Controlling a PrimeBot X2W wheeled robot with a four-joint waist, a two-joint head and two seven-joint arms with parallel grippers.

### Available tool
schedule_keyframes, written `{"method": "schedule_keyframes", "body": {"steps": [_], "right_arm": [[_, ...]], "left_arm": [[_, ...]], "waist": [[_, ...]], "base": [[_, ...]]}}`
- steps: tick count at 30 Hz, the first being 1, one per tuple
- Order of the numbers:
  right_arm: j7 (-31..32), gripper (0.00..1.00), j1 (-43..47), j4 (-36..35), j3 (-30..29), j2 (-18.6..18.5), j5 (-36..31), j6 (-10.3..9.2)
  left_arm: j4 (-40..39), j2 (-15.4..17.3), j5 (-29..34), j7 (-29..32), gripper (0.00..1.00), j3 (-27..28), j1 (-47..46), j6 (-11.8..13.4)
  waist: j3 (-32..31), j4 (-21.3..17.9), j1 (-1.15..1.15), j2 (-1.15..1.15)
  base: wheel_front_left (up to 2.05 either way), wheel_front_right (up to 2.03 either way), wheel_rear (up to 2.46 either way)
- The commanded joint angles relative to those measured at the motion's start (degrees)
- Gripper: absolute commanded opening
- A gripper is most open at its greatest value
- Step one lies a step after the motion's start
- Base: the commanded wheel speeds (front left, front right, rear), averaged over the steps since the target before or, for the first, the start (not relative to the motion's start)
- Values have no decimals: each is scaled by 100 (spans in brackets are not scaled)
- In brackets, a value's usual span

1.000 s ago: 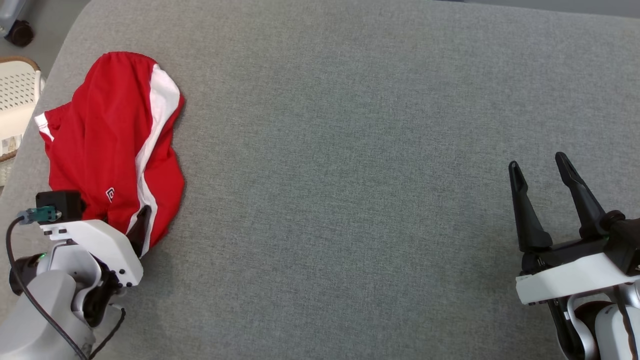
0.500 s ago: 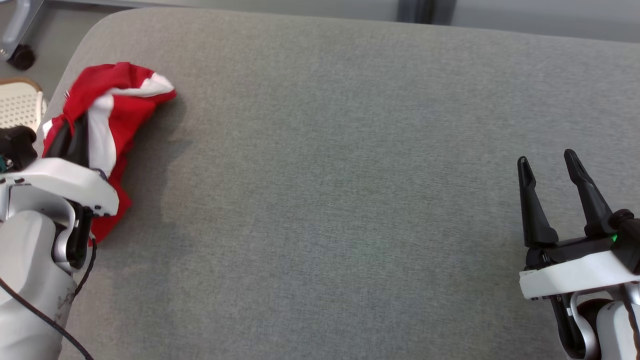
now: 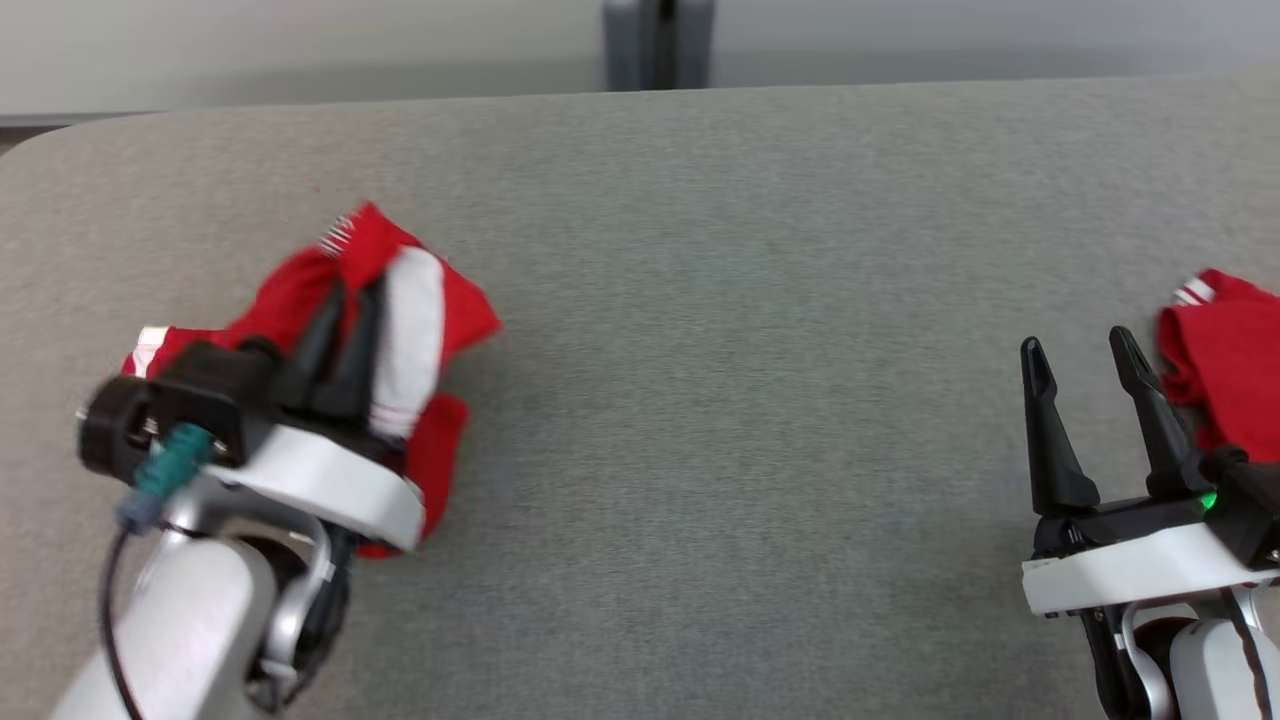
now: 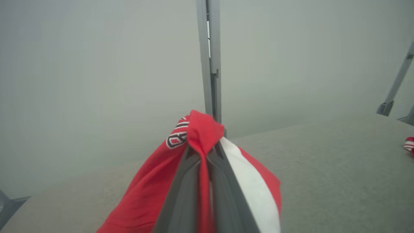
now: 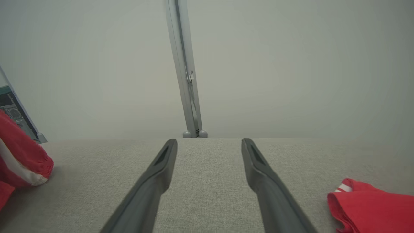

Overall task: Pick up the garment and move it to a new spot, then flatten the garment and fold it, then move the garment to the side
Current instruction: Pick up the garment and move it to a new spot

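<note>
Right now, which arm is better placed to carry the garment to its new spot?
Left: the left gripper is shut on the red-and-white garment; the right gripper stands open and empty.

Grey woven-fabric bench (image 3: 720, 420), rounded far-left corner. Grey upright metal post (image 3: 657, 45) stands behind its far edge, against a pale grey wall (image 3: 300, 40). Crumpled red cloth with white stripes (image 3: 1230, 350) lies toward the bench's right side.
</note>
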Motion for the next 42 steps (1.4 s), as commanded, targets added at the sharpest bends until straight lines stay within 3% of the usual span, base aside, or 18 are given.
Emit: {"method": "schedule_keyframes", "body": {"steps": [1, 4, 14, 26, 27, 28, 35, 42], "right_arm": [[-74, 100, 8, 24, -10, -9, 40, 1], [-194, 100, -91, 111, 32, -5, 165, 1], [-506, 100, -281, 435, 174, -2, 528, 1], [-692, 100, -391, 697, 358, -3, 871, 1], [-697, 100, -393, 720, 358, -4, 878, 1], [-698, 100, -396, 743, 356, -6, 894, 1], [-698, 100, -439, 718, 246, -6, 889, 1], [-697, 100, -401, 655, 150, -9, 770, 1]], "left_arm": [[-196, -1, 62, 80, 0, -111, 127, 52], [-521, -129, 141, 360, 0, -518, 282, 7], [-343, -751, 402, 684, 0, -1587, -418, -594], [681, -1175, 344, 718, 0, -1766, -1173, -905], [802, -1194, 349, 709, 38, -1769, -1232, -926], [895, -1250, 287, 650, 98, -1762, -1257, -977], [1188, -1429, 102, 123, 100, -1627, -1324, -1131], [1270, -1189, 120, -563, 100, -1095, -1102, -724]], "waist": [[52, -354, 0, 0], [197, -779, 0, 0], [546, -1805, 0, 0], [844, -2447, 0, 0], [854, -2448, 0, 0], [861, -2444, 0, 0], [748, -2205, 0, 0], [519, -1767, 0, 0]], "base": [[0, 0, 0], [0, 0, 0], [0, 0, 0], [0, 0, 0], [0, 0, 0], [0, 0, 0], [0, 0, 0], [0, 0, 0]]}}
